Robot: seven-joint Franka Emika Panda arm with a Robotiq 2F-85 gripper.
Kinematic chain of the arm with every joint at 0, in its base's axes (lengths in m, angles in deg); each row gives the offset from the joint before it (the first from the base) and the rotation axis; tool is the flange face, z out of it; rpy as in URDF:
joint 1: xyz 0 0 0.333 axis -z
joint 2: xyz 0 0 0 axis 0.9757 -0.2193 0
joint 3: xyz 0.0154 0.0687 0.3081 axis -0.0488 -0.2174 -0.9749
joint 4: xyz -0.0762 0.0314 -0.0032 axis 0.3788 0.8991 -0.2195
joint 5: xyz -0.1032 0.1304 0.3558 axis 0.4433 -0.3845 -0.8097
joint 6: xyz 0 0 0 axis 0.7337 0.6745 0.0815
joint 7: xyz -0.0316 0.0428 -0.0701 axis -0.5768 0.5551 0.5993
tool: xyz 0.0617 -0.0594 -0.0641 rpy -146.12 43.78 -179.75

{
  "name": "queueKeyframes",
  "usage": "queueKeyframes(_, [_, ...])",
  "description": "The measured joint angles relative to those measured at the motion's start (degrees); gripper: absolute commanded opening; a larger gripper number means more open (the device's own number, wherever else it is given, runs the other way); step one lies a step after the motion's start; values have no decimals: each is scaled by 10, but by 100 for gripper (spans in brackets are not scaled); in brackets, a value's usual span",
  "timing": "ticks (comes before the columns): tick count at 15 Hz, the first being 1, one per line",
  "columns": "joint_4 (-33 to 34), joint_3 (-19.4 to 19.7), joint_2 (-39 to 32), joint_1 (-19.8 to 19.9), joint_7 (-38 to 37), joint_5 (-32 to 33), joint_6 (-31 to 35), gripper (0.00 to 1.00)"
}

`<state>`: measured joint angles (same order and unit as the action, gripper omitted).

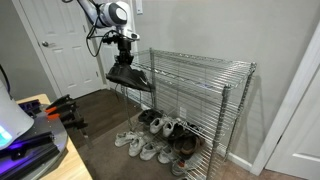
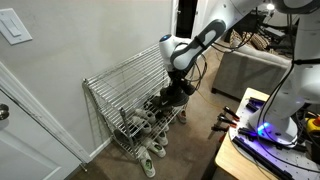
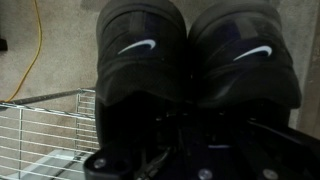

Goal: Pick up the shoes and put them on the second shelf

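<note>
The shoes (image 1: 131,76) are a pair of black low-tops hanging in the air as one bundle at the open end of the metal rack. My gripper (image 1: 126,62) comes down from above and is shut on them. In an exterior view the shoes (image 2: 174,96) hang under the gripper (image 2: 178,82), beside the rack's upper wire tiers. In the wrist view the shoes (image 3: 190,60) fill the picture, toes away from me, a white swoosh on each. The gripper (image 3: 190,145) is lost in the dark below them. The second shelf (image 1: 190,84) is a chrome wire tier next to the shoes.
White and grey sneakers (image 1: 140,146) and brown shoes (image 1: 184,148) lie on the rack's lower wire shelves, and several pairs (image 2: 150,140) show there. A white door (image 1: 60,50) stands behind the arm. A wooden table (image 1: 45,150) with gear sits nearby. Wire grid (image 3: 40,130) shows at lower left.
</note>
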<state>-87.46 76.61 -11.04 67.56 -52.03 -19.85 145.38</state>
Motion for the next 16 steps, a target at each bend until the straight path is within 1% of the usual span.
queueKeyframes(4, [-4, 3, 1, -3, 0, 24, 63, 5])
queueKeyframes(6, [-7, 8, -2, -3, 0, 26, 102, 5])
queueKeyframes(8, [-11, 10, -5, -2, 0, 24, 124, 6])
queueKeyframes(13, [-16, 10, -5, 9, 15, -14, 135, 5])
queueKeyframes(16, [-31, 11, -9, 21, 21, -32, 175, 5])
